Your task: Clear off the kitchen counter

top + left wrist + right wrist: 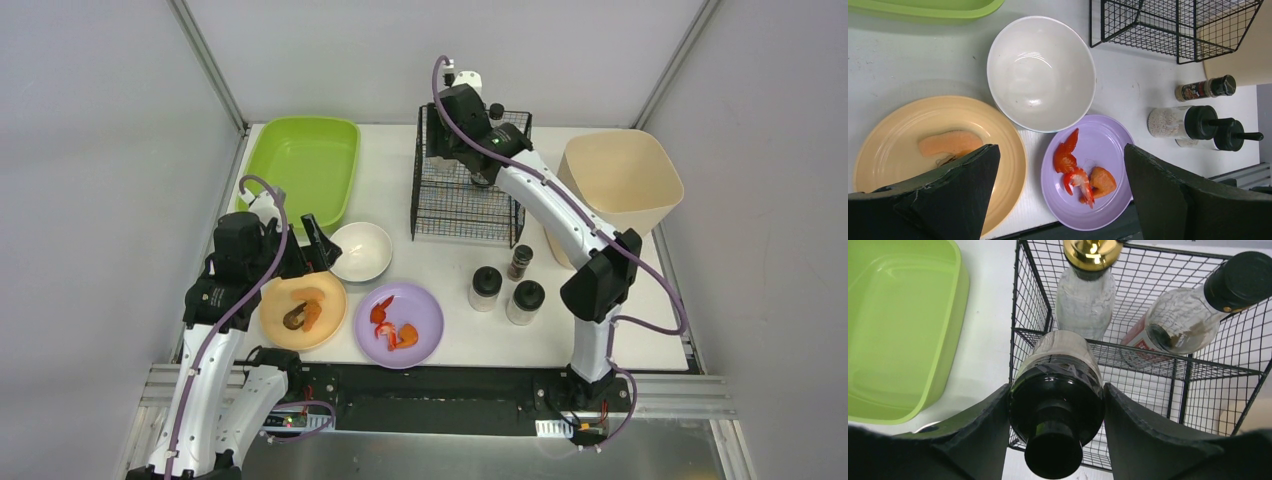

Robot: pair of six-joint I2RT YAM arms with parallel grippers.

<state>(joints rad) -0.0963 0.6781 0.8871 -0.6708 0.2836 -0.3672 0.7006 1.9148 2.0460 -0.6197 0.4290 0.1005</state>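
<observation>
The white kitchen counter [390,200] holds dishes and jars. My right gripper [1056,387] is shut on a clear jar with a black grinder cap [1063,360], held over the black wire basket [1148,360]; in the top view this gripper [480,170] hangs above the basket's back half. My left gripper [1060,150] stands wide open with nothing between its fingers. It hovers by the back edge of an orange plate [923,125] with food scraps; beside that plate is a purple plate [1103,145] with shrimp pieces [1075,175]. A white bowl [1040,75] sits just beyond both plates.
Inside the basket stand a gold-capped bottle [1085,295] and a black-capped bottle [1188,315]. A green tray [305,165] lies at the back left and a beige bin [620,185] at the back right. Two black-capped shakers [485,288] [525,300] and a small spice bottle [519,262] stand near the right arm.
</observation>
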